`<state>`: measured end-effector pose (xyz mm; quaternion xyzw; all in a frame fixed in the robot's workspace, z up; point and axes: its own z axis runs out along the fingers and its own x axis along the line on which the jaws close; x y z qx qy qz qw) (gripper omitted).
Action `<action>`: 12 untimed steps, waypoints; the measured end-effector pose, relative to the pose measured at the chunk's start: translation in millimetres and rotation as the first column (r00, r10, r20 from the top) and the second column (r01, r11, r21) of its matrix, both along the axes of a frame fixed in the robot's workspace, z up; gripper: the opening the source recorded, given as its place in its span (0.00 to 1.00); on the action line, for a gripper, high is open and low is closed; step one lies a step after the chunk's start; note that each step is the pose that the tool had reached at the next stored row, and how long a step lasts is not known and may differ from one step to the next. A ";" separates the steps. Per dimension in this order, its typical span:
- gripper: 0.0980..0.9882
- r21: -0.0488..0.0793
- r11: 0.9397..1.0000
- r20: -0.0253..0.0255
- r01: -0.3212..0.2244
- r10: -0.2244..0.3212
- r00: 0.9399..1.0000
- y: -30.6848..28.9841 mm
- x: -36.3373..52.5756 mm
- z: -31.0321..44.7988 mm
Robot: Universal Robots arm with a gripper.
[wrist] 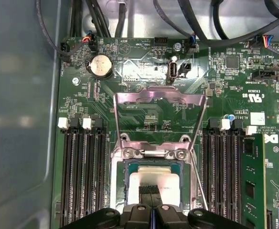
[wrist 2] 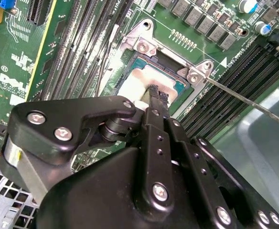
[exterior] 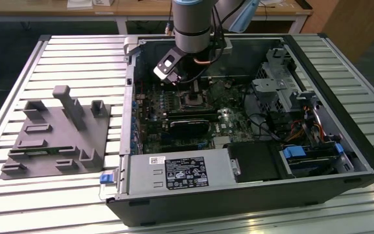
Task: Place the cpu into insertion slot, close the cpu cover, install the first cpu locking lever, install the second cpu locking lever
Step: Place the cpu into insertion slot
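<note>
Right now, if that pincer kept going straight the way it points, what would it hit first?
The cpu, lying in the insertion slot right beneath the pincer. It may already touch the chip's pale top; depth is hard to judge.

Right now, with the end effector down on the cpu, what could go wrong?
1. The end effector tip appears to touch the cpu lying in the insertion slot. Whether the chip lies fully flat cannot be told, so pressing could tilt or jam it.
2. The cpu cover stands open, and a thin locking lever sticks out beside the socket. A sideways move might snag either.
</note>
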<state>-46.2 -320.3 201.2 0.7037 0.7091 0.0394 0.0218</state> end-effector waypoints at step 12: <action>0.01 0.004 1.000 0.000 0.000 0.000 1.000 -0.1 0.0 -3.3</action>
